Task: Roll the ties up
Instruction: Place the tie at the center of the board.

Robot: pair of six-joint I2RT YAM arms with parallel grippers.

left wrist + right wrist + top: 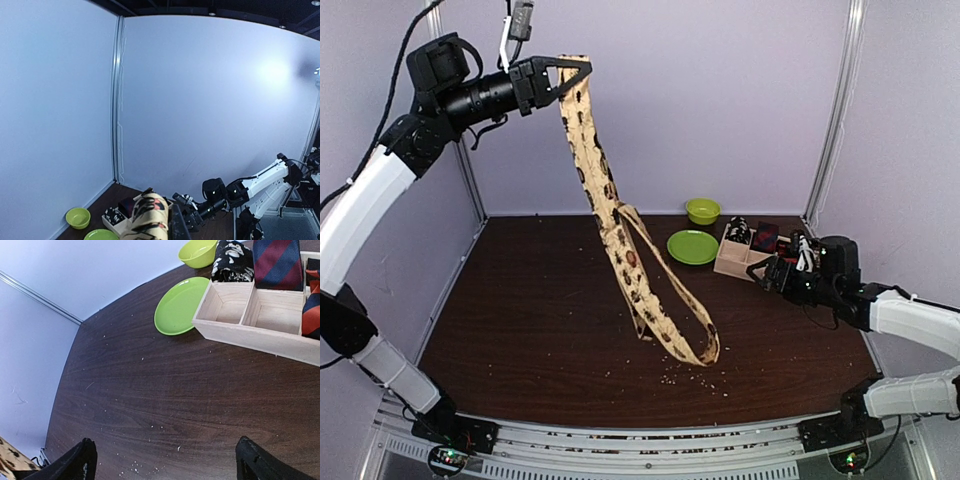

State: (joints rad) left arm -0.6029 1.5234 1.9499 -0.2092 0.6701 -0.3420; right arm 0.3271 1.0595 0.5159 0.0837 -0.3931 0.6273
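My left gripper (575, 72) is raised high at the back left and is shut on the top of the long tan spotted tie (610, 215). The tie hangs down in a loop, and its lower end is clear of the table. In the left wrist view the tie (149, 215) drapes over my fingers at the bottom edge. My right gripper (760, 272) is open and empty, low over the table at the right beside the wooden tray (732, 262). Rolled ties sit in the tray: a black-white one (231, 259), a red-blue striped one (277, 262) and a red one (311, 310).
A green plate (692, 246) and a green bowl (702, 210) stand at the back, left of the tray. They also show in the right wrist view, the plate (180, 305) and the bowl (198, 252). Small crumbs dot the dark wooden table (520, 320).
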